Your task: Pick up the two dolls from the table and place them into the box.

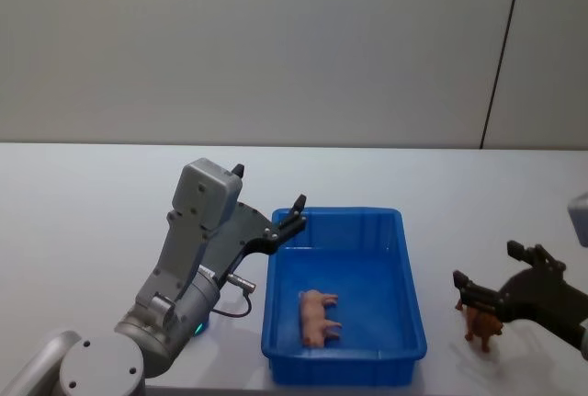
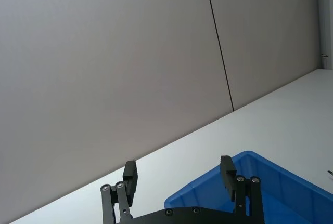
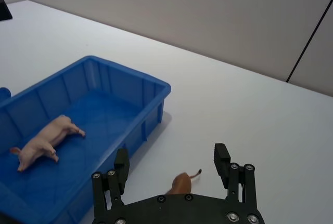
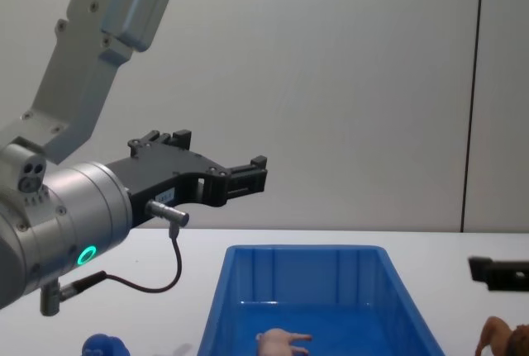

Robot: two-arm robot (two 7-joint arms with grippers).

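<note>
Pink doll (image 1: 320,318) lying on its side on the floor of the box (image 1: 340,368), in the near half toward the box's 6 o'clock, touching neither long wall. Brown doll (image 1: 482,325) standing upright on the white tabletop (image 1: 92,194) at about 4 o'clock from the box, near it but clear of its right wall. Right pincer (image 1: 487,265) poised directly over the brown doll, fingers spread wide and gripping nothing; the right wrist view places the doll (image 3: 181,184) below and between the two fingers (image 3: 221,156), with the box (image 3: 151,104) and pink doll (image 3: 47,141) beyond. Neither finger touches the doll. Left pincer (image 1: 268,187) raised above the box's far left corner, at about 10 o'clock, fingers likewise parted wide and empty; its wrist view shows open air between the fingertips (image 2: 226,164) and a corner of the box (image 2: 260,182) beneath. In the chest view a round blue doll (image 4: 105,346) rests on the tabletop at 9 o'clock from the box (image 4: 314,273), under the left arm and well apart from the left pincer (image 4: 216,151).
</note>
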